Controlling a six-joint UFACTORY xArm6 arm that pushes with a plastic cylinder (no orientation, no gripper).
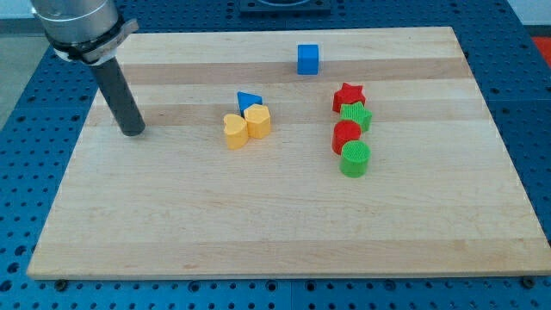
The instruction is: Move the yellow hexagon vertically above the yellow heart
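Note:
The yellow hexagon [257,121] sits near the board's middle, touching the right side of the yellow heart [234,131], which lies slightly lower and to the view's left. A blue triangle [248,101] touches the hexagon's top edge. My tip [132,131] rests on the board at the view's left, well apart from the yellow heart, with bare wood between them.
A blue cube [308,58] stands near the view's top. To the right, a column holds a red star [348,96], a green star [355,115], a red cylinder [346,136] and a green cylinder [355,159]. The wooden board [284,241] lies on a blue perforated table.

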